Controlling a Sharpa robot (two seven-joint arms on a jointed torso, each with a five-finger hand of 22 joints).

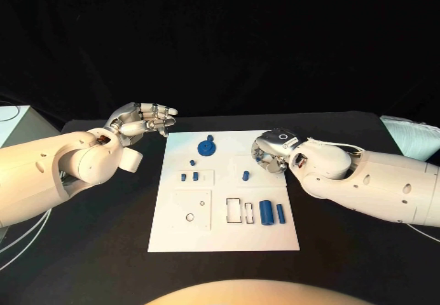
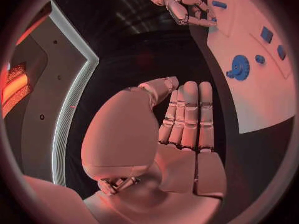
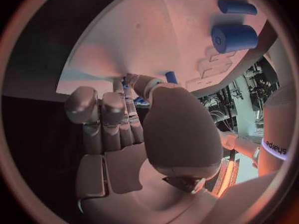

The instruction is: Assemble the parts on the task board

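Lying between both hands, the task board (image 1: 178,229) carries blue parts. Left hand (image 1: 142,119) hovers off its far corner, fingers loosely curled, holding nothing. Right hand (image 1: 271,154) presses fingers together on the board; small blue peg just beside.

The left arm comes in bent, its left robot hand (image 1: 142,119) raised, palm up, the fingers (image 2: 190,114) held side by side and gently curled, holding nothing. The right arm reaches in low; the right robot hand (image 1: 272,152) is turned down, its fingers (image 3: 118,114) curled together, thumb alongside, fingertips pressed downward.
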